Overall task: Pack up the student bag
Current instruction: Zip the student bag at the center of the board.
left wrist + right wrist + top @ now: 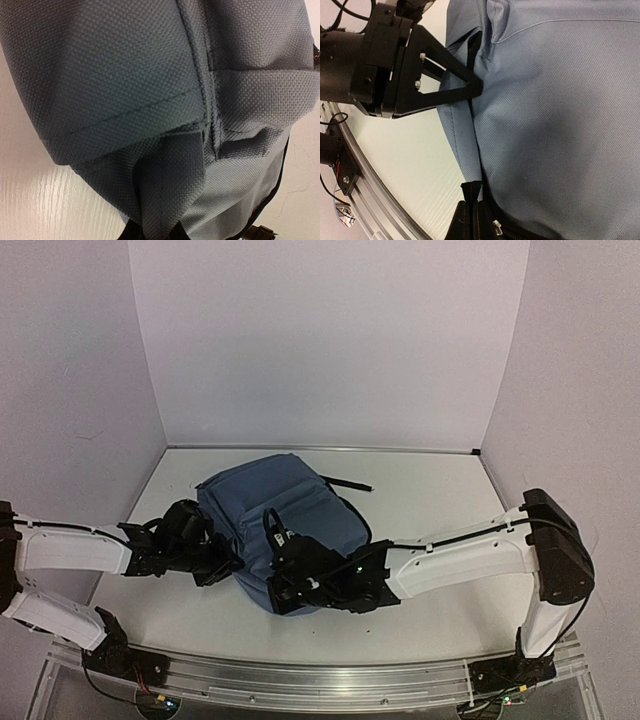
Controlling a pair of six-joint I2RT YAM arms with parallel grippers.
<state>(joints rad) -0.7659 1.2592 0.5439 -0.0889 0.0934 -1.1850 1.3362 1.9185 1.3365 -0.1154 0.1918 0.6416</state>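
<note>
The student bag [290, 510], a large slate-blue backpack, lies in the middle of the white table [430, 500]. My left gripper [222, 568] is at the bag's near-left side. In the left wrist view a fold of the bag's fabric [165, 185] runs down between the fingertips of the left gripper [155, 231], which are shut on it. My right gripper [282, 590] is at the bag's near end. In the right wrist view the right gripper [471, 205] is shut on a black zipper pull tab [472, 189] beside the bag [560, 115]. The left gripper's black finger [455, 85] presses the same edge higher up.
A black strap [345, 483] trails from the bag toward the back right. An aluminium rail [300, 680] runs along the table's near edge, also in the right wrist view as the rail [375, 200]. White walls close in the back and both sides.
</note>
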